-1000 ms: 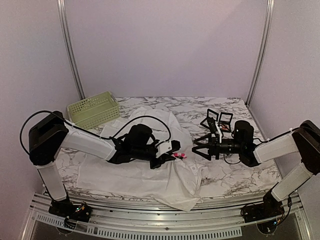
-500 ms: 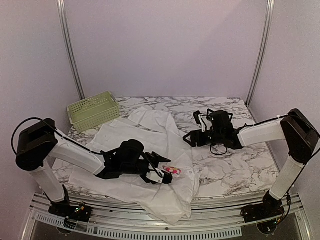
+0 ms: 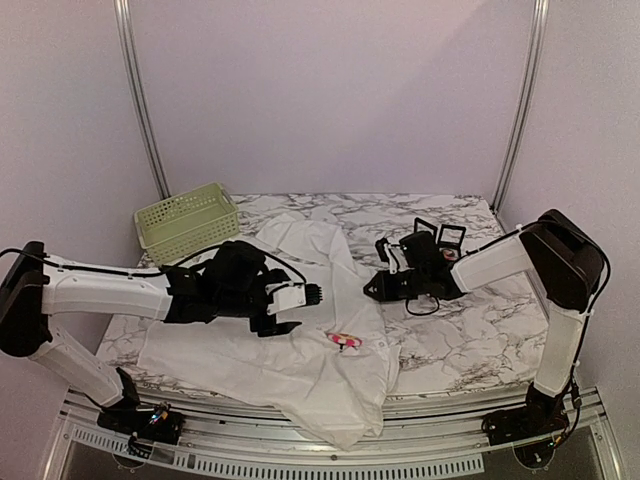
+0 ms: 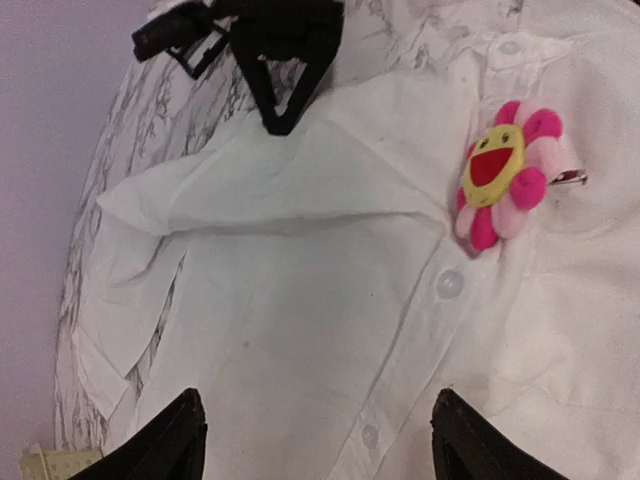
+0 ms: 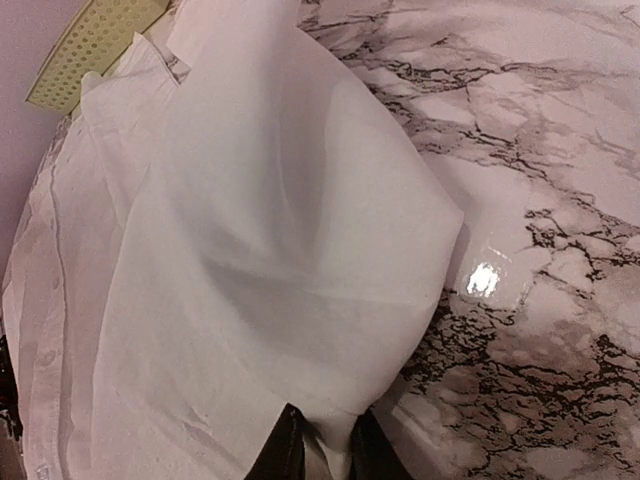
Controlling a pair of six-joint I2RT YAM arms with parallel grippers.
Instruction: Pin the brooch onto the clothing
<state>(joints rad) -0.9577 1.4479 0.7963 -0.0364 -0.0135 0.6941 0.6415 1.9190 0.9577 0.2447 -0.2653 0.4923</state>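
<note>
Clothing (image 5: 250,250) is pinched in the closed right gripper (image 5: 325,445); the left gripper (image 4: 315,410) is held open, brooch (image 4: 503,170) ahead, basket (image 3: 187,220) well apart.

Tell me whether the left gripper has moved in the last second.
Yes. The left gripper has drawn back leftward, toward the green basket, leaving the brooch on the shirt.

Seen from the table's middle, bare marble table (image 3: 460,350) lies open toward 4 o'clock. The shirt (image 3: 240,345) covers 6 to 10 o'clock, with the brooch (image 3: 346,341) on it at 6. A green basket (image 3: 187,218) blocks 10 o'clock and open black cases (image 3: 440,237) block 2. The right gripper (image 3: 374,287), pinching the shirt's edge, and the spread left gripper (image 3: 300,308) crowd the centre.
</note>
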